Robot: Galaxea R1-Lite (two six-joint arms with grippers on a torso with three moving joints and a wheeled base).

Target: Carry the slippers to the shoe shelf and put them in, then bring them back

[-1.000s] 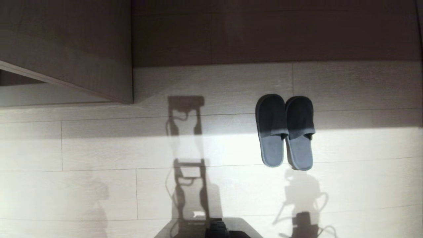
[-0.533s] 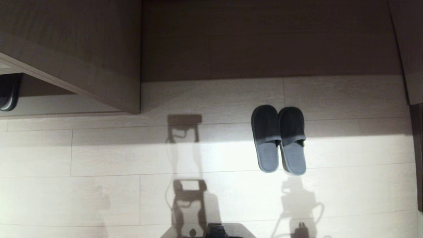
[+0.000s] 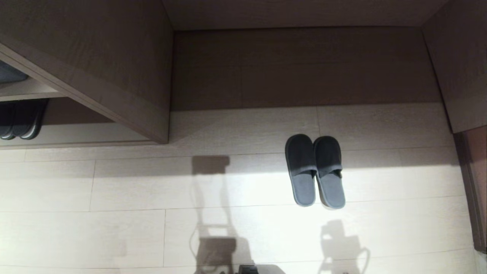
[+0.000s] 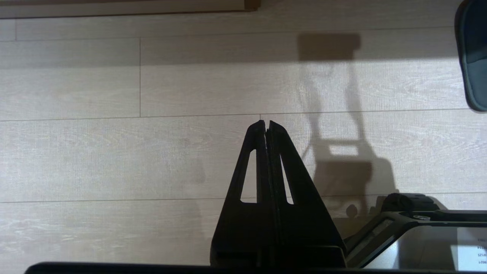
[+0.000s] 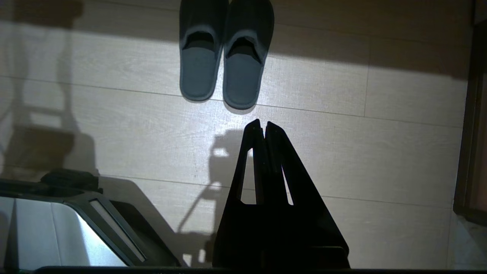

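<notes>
Shelf unit at far left of head view: shoe shelf (image 3: 80,133), beige wood-grain, open front, angled side panel running down toward the floor. Darker pair (image 3: 19,118) sits inside its lower cubby at the left edge, only partly in frame; something dark on the level above, too cut off to tell. Right of that, a taller bare recess (image 3: 304,68) with brown back wall, its side panel showing at far right.

Floor (image 3: 125,190) is pale wood plank, with a shaded strip near the recess and a bright band across the middle. Robot shadows fall on it at centre and centre-right.

Slippers (image 3: 315,170) on the floor right of centre, just in front of the recess, well apart from the shoe shelf. Pair side by side, touching, toes toward the recess, heels toward the robot. Toe halves in shade, heel halves lit. Nothing touching them.

Neither arm in head view. Left wrist view: left gripper (image 4: 266,122) hangs over bare floor, fingers pressed together, holding nothing; edge of one slipper at the frame's border. Right wrist view: right gripper (image 5: 262,122) fingers closed tight, empty, over the floor, tips near the slipper heels but apart from them. Robot base (image 5: 57,213) visible in both wrist views.
</notes>
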